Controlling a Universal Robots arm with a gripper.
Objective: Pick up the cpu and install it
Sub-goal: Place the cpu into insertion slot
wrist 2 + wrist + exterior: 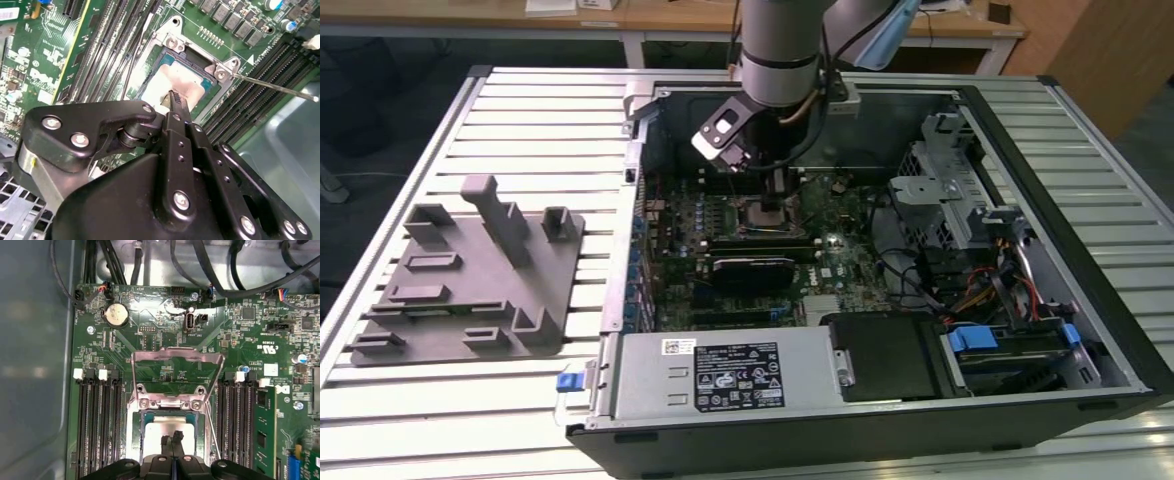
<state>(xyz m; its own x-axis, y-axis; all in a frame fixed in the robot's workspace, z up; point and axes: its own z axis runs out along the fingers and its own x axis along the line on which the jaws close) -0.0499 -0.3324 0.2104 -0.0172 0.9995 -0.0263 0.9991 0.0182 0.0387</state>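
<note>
The black two-fingered end effector (173, 99) has its fingers drawn together with nothing seen between them, tips at the top of the one cpu (187, 80), a thin square chip with a pale silver-beige metal lid. The chip lies flat in the socket of the green motherboard (150, 325), so pick-up and placing look done. The one hinged silver retention frame (175, 352) stands raised; I judge locking is left. Farther off, one open black computer case (881, 440) and one grey plastic fixture plate (467, 280) sit on the slatted metal tabletop (520, 120).
</note>
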